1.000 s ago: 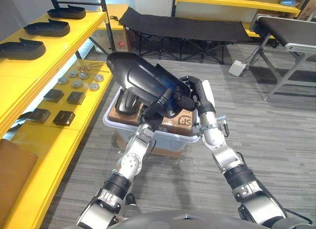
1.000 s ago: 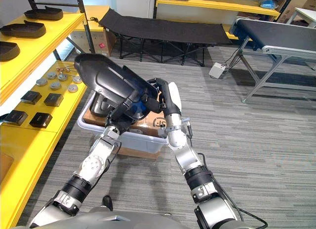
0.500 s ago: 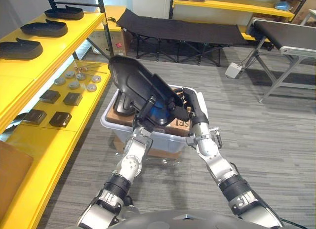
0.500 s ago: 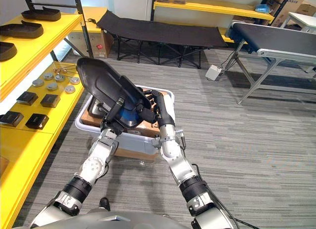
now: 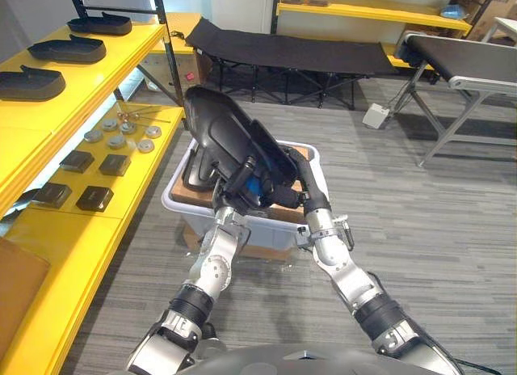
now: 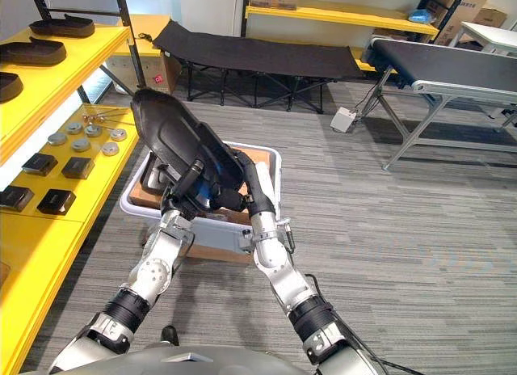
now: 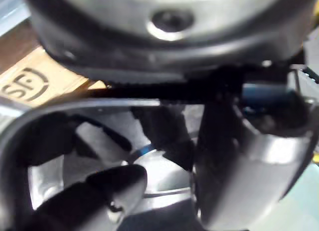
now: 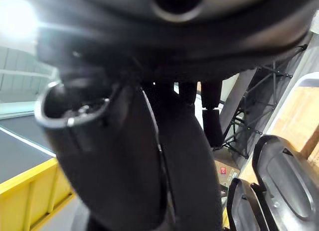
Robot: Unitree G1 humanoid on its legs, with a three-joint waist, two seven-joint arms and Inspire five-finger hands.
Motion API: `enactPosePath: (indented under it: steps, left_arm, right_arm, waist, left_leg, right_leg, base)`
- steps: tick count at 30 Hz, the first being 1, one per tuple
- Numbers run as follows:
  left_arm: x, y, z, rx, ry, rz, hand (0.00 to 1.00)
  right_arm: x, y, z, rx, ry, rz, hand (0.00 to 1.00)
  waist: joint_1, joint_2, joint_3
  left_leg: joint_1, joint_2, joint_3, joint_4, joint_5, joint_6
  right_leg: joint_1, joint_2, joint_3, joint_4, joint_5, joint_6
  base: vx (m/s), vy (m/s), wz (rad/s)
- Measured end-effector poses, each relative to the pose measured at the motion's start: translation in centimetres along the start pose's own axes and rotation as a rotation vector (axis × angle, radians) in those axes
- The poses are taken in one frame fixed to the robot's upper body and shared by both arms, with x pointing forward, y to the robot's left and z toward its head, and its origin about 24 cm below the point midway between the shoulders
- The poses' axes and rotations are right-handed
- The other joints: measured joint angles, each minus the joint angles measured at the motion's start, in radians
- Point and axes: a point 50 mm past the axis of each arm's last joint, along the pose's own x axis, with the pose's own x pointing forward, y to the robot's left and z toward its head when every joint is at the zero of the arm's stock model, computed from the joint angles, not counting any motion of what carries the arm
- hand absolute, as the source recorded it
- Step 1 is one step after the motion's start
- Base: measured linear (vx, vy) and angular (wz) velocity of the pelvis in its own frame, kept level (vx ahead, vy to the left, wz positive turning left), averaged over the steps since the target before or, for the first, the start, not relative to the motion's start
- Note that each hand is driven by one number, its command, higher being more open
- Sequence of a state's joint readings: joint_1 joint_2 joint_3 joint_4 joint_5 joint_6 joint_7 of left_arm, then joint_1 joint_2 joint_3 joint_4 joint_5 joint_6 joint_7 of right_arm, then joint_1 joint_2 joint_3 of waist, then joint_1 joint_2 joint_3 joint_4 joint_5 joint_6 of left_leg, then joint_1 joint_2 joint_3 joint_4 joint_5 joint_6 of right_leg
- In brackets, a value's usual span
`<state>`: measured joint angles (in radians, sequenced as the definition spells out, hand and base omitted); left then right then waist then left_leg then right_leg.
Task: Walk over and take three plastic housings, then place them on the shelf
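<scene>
Left eye view first: the big black plastic housing [image 5: 230,136] is held up tilted, right over the white bin [image 5: 275,232] on the floor. The left hand [image 5: 241,183] is clamped on its lower edge and the right hand [image 5: 303,189] is tucked in under the other side. The yellow shelf [image 5: 97,68] runs along the left, with three shelved housings [image 5: 63,50] lined up on its top level. Right eye view is pretty much the same deal, but you see a bit more of the right arm reaching up under the housing; the hand itself is mostly hidden, so I honestly can't tell whether it's grasping. Left wrist view is where it gets useful: dark fingers [image 7: 107,188] are curled round the housing's glossy grey inner side, with printed cardboard [image 7: 27,84] behind it. Right wrist view looks along the right hand against the dark shell, and it catches two spare housings [image 8: 284,183] lying past it.
</scene>
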<state>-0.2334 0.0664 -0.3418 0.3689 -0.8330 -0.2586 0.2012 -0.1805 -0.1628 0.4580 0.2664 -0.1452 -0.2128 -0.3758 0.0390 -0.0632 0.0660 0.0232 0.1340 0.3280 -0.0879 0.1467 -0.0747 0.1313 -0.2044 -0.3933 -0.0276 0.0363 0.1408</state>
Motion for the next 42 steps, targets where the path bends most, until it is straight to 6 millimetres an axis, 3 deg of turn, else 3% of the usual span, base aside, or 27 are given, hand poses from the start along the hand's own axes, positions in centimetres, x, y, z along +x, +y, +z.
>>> enactPosePath:
  steps: [8,15,17,23,27,31,36,42]
  left_arm:
    - [-0.8,-0.4,3.1,0.475,-0.277,0.114,0.00]
    - [-2.0,1.0,4.8,0.862,-0.517,0.327,0.00]
    - [-2.4,1.4,5.2,0.888,-0.556,0.373,0.00]
    - [-3.6,2.8,5.4,0.790,-0.525,0.405,0.00]
    - [-5.5,4.6,4.7,0.695,-0.445,0.392,0.00]
    - [-7.4,6.8,5.4,0.578,-0.400,0.377,0.00]
    - [-9.8,7.8,7.2,0.449,-0.434,0.316,0.00]
    - [-10.4,7.6,8.0,0.364,-0.456,0.216,0.00]
  right_arm:
    - [-0.2,1.1,1.1,0.035,-0.033,0.068,1.00]
    - [-0.8,2.8,1.5,0.148,-0.013,0.166,1.00]
    - [-1.3,2.9,1.3,0.224,0.016,0.179,1.00]
    - [-2.9,2.8,0.8,0.547,0.087,0.227,1.00]
    - [-4.5,0.5,-0.4,0.713,0.102,0.169,1.00]
    - [-6.6,-3.5,-3.2,0.678,0.179,-0.029,1.00]
    - [-8.8,-7.5,-5.5,0.561,0.276,-0.266,1.00]
    - [-9.4,-8.2,-6.6,0.543,0.338,-0.268,1.00]
  waist:
    - [0.005,0.008,-0.004]
    - [0.001,0.019,-0.008]
    - [0.004,0.026,-0.012]
    - [0.003,0.055,-0.031]
    - [-0.007,0.061,-0.034]
    - [-0.020,0.062,-0.034]
    - [-0.019,0.077,-0.039]
    - [-0.015,0.099,-0.053]
  left_leg:
    - [0.004,-0.002,0.006,-0.001,0.000,-0.001]
    - [0.003,-0.003,0.004,-0.001,-0.003,-0.004]
    - [0.001,-0.003,0.003,-0.001,-0.005,-0.006]
    - [-0.013,-0.003,0.006,-0.001,-0.010,-0.009]
    - [-0.014,-0.002,0.021,0.002,-0.005,-0.003]
    - [-0.009,0.000,0.035,0.001,-0.009,-0.005]
    - [0.003,0.001,0.066,-0.001,-0.027,-0.014]
    - [0.004,0.005,0.077,-0.001,-0.026,-0.012]
  right_leg:
    - [-0.009,0.001,-0.001,0.004,0.000,-0.008]
    - [-0.011,-0.002,-0.005,0.009,-0.007,-0.018]
    - [-0.012,-0.002,-0.007,0.009,-0.008,-0.019]
    - [-0.029,-0.002,-0.003,0.008,-0.008,-0.019]
    - [-0.042,-0.002,0.015,0.009,-0.007,-0.018]
    - [-0.046,-0.002,0.027,0.009,-0.007,-0.018]
    - [-0.052,-0.003,0.050,0.007,-0.007,-0.018]
    - [-0.057,0.000,0.057,0.004,-0.007,-0.018]
  base:
    - [0.00,0.000,-0.02]
    - [0.00,0.000,0.00]
    - [0.00,0.000,0.00]
    - [0.00,0.001,-0.01]
    - [0.03,0.006,-0.11]
    - [0.01,0.003,-0.09]
    - [0.01,0.008,-0.15]
    - [0.01,0.002,-0.04]
